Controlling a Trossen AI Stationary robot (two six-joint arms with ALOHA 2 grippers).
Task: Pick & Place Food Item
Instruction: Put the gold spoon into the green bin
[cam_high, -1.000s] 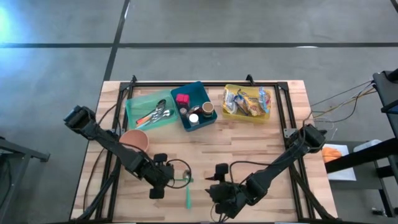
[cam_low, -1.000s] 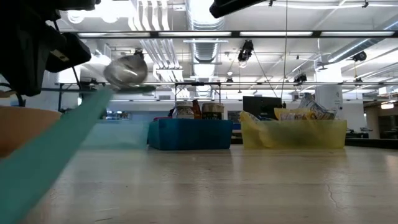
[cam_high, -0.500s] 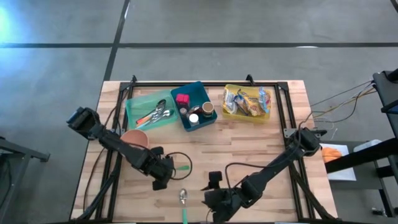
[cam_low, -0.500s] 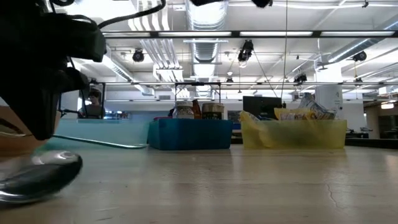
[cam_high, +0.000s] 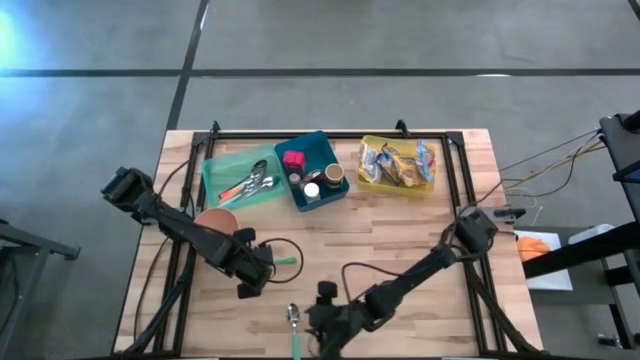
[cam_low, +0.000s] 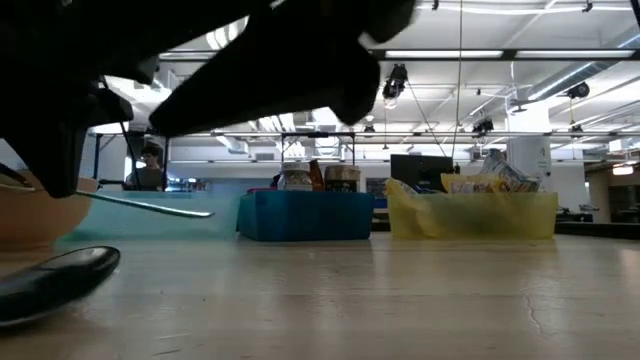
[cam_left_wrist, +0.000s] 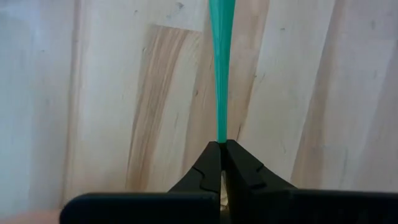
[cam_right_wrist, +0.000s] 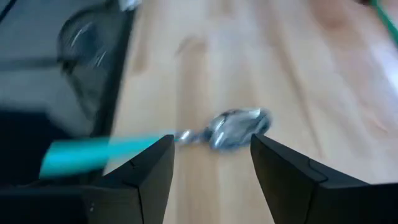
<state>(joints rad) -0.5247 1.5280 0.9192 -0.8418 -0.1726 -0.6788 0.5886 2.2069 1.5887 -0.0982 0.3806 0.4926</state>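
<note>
The food, snack packets (cam_high: 398, 164), lies in a yellow bin (cam_high: 432, 188) at the far right, away from both arms. A spoon (cam_high: 294, 316) with a metal bowl (cam_right_wrist: 239, 127) and teal handle (cam_right_wrist: 99, 153) lies flat near the table's front edge. My right gripper (cam_right_wrist: 211, 149) is open just right of it (cam_high: 318, 325). Its fingers stand short of the spoon's bowl, one to each side, touching nothing. My left gripper (cam_high: 252, 272), at the near left, is shut on a slim teal utensil (cam_left_wrist: 219, 68). Its kind I cannot tell. My left gripper pinches one end of the slim teal utensil (cam_left_wrist: 219, 134) between its two fingers. They come from above, pointing steeply down and across the utensil. The utensil sticks out about level toward the table's right (cam_high: 288, 262), clear of the tabletop (cam_low: 150, 205).
A terracotta bowl (cam_high: 215, 222) stands just behind my left gripper. At the back are a green tray (cam_high: 212, 178) with cutlery and a blue bin (cam_high: 300, 202) with jars. Bare wood (cam_high: 400, 240) lies between the bins and my arms.
The spoon, whose bowl stood up in the air a second ago, has dropped and now lies flat near the front edge. My right gripper has sunk and gone toward the table's left, up to the spoon. My left gripper has carried its teal utensil toward the far left.
</note>
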